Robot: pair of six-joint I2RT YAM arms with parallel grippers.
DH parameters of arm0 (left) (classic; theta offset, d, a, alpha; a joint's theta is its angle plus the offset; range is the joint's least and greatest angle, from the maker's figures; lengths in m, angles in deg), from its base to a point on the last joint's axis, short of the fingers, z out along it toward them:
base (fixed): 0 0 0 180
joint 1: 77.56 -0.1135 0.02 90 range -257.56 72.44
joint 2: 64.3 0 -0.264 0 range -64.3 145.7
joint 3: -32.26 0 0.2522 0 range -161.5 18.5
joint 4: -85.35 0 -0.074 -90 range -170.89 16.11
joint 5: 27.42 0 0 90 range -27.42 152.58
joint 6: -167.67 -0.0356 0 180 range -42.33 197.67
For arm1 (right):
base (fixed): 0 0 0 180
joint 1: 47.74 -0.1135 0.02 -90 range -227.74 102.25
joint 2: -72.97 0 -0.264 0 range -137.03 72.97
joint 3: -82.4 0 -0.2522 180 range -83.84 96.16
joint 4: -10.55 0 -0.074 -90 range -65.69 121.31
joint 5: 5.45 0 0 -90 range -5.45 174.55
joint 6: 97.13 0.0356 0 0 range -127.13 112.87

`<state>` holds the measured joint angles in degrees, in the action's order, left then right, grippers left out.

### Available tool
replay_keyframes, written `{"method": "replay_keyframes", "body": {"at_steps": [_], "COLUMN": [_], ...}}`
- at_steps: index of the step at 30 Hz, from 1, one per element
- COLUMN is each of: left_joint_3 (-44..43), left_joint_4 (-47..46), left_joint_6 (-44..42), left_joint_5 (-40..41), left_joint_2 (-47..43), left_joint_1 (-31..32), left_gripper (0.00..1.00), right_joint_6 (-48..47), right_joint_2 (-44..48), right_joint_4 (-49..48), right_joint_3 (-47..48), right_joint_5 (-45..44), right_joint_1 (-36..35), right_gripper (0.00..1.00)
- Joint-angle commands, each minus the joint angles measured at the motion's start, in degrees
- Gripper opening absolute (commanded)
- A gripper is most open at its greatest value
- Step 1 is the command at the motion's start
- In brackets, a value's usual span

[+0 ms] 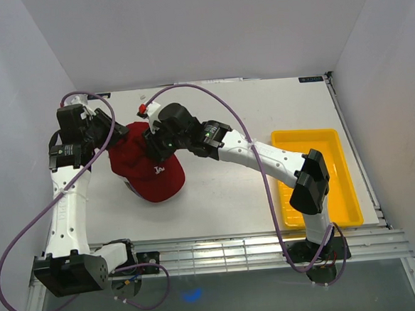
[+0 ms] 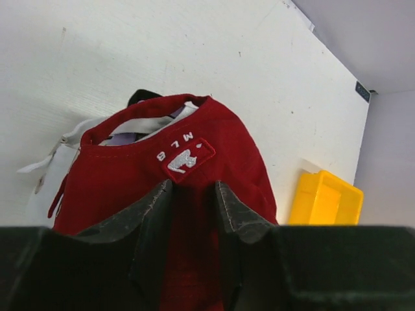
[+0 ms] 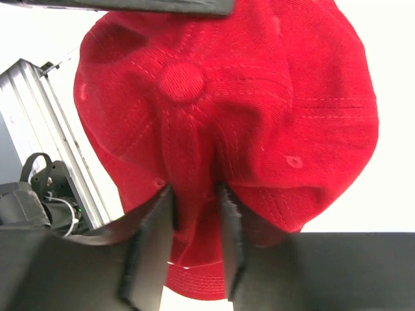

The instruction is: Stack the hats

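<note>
A dark red cap (image 1: pixel 151 170) lies on top of a pile of caps at the table's left middle. In the left wrist view the red cap (image 2: pixel 194 162) shows its back with an MLB patch, and white, lavender and black cap edges (image 2: pixel 139 123) peek out beneath it. My left gripper (image 1: pixel 117 137) is closing on a fold of the red cap's back, fingers (image 2: pixel 152 217) on either side. My right gripper (image 1: pixel 153 141) is partly open at the red cap's crown (image 3: pixel 220 110). The tan cap is hidden.
A yellow plastic tray (image 1: pixel 314 148) stands at the right side of the table, also visible in the left wrist view (image 2: pixel 324 197). The metal rail (image 1: pixel 221 254) runs along the table's near edge. White walls enclose the table.
</note>
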<state>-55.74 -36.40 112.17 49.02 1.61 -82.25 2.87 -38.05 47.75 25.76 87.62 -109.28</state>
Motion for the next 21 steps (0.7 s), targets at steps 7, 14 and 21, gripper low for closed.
{"method": "replay_keyframes", "body": {"at_steps": [7,14,21], "left_joint_3": [0.3,1.5,1.0], "left_joint_4": [-1.9,-3.7,-4.7], "left_joint_6": [-0.6,-0.3,-0.4], "left_joint_5": [4.8,3.5,1.8], "left_joint_2": [1.6,2.0,1.0], "left_joint_1": [-0.2,-0.3,-0.3], "left_gripper": [0.15,0.11,0.13], "right_joint_6": [1.0,4.6,20.8], "right_joint_2": [3.4,9.2,18.2], "right_joint_4": [-1.7,-3.7,-6.4], "right_joint_3": [-3.4,-8.3,-18.8], "right_joint_5": [-1.5,-4.7,-3.8], "right_joint_1": [-0.5,-0.3,3.2], "right_gripper": [0.59,0.71,0.76]}}
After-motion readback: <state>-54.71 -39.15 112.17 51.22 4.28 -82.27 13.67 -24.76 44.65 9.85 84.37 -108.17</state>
